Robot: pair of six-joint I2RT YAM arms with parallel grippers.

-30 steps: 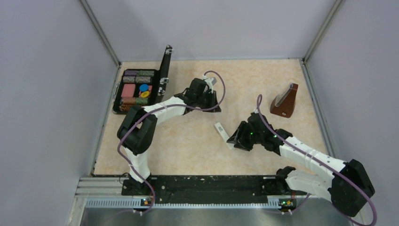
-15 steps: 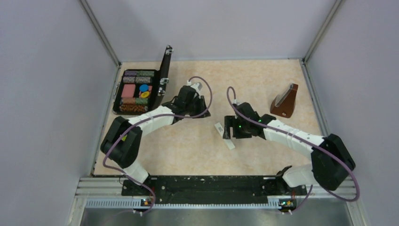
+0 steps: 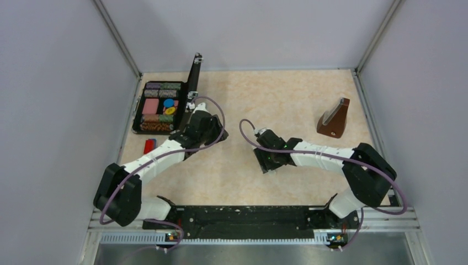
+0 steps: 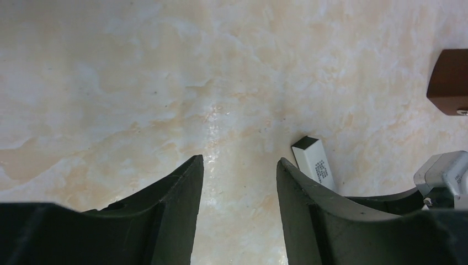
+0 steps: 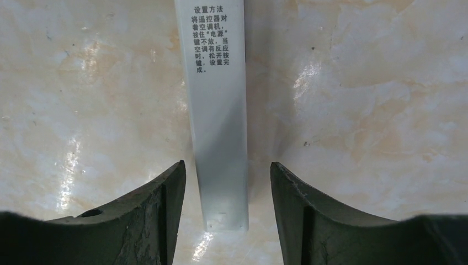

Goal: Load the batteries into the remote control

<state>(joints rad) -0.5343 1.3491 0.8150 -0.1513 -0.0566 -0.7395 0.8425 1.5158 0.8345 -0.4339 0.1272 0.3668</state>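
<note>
The remote control (image 5: pixel 218 110) is a slim white bar lying flat on the table, printed side up. Its near end sits between the fingers of my right gripper (image 5: pixel 227 163), which is open with a gap on each side. From above, my right gripper (image 3: pixel 266 160) covers most of the bar. The left wrist view shows the remote's dark end (image 4: pixel 314 163) just right of my left gripper (image 4: pixel 240 158), which is open over bare table. A small reddish piece (image 3: pixel 149 146) with a dark bit beside it lies left of my left arm; it may be the batteries.
An open black case (image 3: pixel 160 107) of coloured blocks stands at the back left, close behind my left gripper (image 3: pixel 218 135). A brown wooden metronome (image 3: pixel 334 118) stands at the back right. Grey walls close in the table on three sides.
My left arm has swung to the left towards the case, and its jaws have opened. My right gripper has come down over the remote. The reddish piece has come into view.
</note>
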